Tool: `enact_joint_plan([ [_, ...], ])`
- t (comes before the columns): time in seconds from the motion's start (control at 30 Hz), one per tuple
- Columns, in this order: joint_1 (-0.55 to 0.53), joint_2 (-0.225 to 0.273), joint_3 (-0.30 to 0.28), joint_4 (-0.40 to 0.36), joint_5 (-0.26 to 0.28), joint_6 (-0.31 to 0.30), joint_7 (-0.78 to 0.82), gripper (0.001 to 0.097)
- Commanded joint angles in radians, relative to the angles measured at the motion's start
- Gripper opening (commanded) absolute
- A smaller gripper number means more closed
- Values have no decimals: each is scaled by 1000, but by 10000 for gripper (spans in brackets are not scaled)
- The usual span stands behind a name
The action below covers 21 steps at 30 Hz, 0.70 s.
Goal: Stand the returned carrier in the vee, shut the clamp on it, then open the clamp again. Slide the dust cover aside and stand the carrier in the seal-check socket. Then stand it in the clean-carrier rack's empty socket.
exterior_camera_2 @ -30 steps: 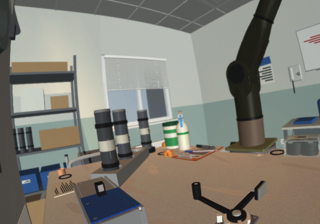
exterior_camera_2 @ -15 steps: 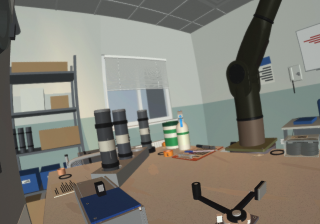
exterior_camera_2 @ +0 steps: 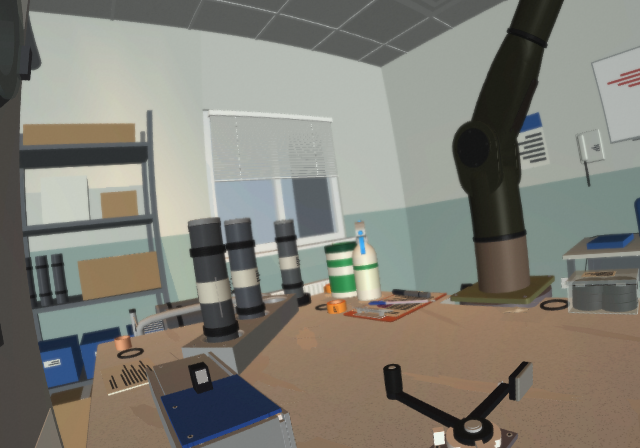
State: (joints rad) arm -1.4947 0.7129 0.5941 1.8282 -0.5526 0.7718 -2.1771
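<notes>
My gripper is hidden from the second side camera; only the arm's base and lower links (exterior_camera_2: pixel 496 185) show, rising out of the top of the picture. The clean-carrier rack (exterior_camera_2: pixel 243 332), a grey block on the table's left, holds two grey carriers with cream bands (exterior_camera_2: pixel 213 278) (exterior_camera_2: pixel 243 267) upright, and an empty socket (exterior_camera_2: pixel 271 300) shows behind them. A third carrier (exterior_camera_2: pixel 289 260) stands at the rack's far end. The clamp (exterior_camera_2: pixel 460 407) with its black handle and grey pad sits at the front edge. The box with the blue dust cover (exterior_camera_2: pixel 219 407) stands front left. Whether the gripper is shut on something I cannot see.
Behind the table are a window and a shelf unit (exterior_camera_2: pixel 88 216) with boxes and spare carriers. A green-and-white canister (exterior_camera_2: pixel 340 270), a cream bottle (exterior_camera_2: pixel 366 267), an orange tape roll (exterior_camera_2: pixel 336 306) and a red tool tray (exterior_camera_2: pixel 395 304) sit at the far side. The table's middle is open.
</notes>
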Motion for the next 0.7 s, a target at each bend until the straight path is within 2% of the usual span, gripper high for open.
enact_joint_plan([
  [0.0,0,-1,0,-1,0,0,0,180],
  [0.17,0,-1,0,-1,0,0,0,80],
  [0.67,-3,-5,5,-5,4,8,-4,75],
])
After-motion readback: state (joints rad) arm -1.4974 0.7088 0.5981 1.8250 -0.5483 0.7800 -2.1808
